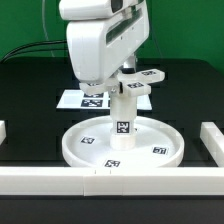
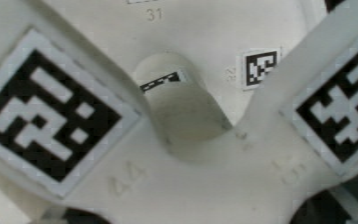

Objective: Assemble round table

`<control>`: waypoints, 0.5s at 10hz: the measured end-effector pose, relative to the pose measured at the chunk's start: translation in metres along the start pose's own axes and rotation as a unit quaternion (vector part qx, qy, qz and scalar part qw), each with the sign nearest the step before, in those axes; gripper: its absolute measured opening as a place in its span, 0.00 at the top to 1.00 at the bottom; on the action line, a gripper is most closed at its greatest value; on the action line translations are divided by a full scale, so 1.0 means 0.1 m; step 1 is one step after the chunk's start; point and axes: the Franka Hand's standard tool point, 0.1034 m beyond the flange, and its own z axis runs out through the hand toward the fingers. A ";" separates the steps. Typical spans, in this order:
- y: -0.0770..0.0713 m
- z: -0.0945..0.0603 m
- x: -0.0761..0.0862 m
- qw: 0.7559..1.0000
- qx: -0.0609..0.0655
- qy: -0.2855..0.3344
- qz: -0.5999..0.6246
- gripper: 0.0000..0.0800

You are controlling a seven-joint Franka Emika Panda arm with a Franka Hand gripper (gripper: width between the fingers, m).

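Note:
The round disc (image 1: 150,135) lies flat near the table's front. The short cylinder leg (image 1: 123,115) stands upright in its central hub. The cross-shaped foot (image 1: 143,78) sits on top of the leg, its tagged arms sticking out to the exterior view's right. My gripper (image 1: 126,88) comes down from above and is shut on the foot's middle. In the wrist view the foot (image 2: 194,180) fills the picture, with two tagged arms spreading out. The leg (image 2: 190,115) and the disc (image 2: 220,30) show below it. My gripper (image 2: 202,208) holds the foot's hub, and the dark fingers (image 2: 345,198) barely show.
The marker board (image 1: 78,99) lies behind the disc on the black table. White border blocks stand at the exterior view's left (image 1: 3,130), right (image 1: 211,140) and along the front (image 1: 100,181). A green wall is behind.

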 end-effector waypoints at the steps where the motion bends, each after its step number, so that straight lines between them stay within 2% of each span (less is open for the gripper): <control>1: 0.00 0.00 0.00 1.000 0.000 0.000 0.000 0.43; 5: 0.00 0.00 0.00 1.000 0.000 0.000 0.011 0.43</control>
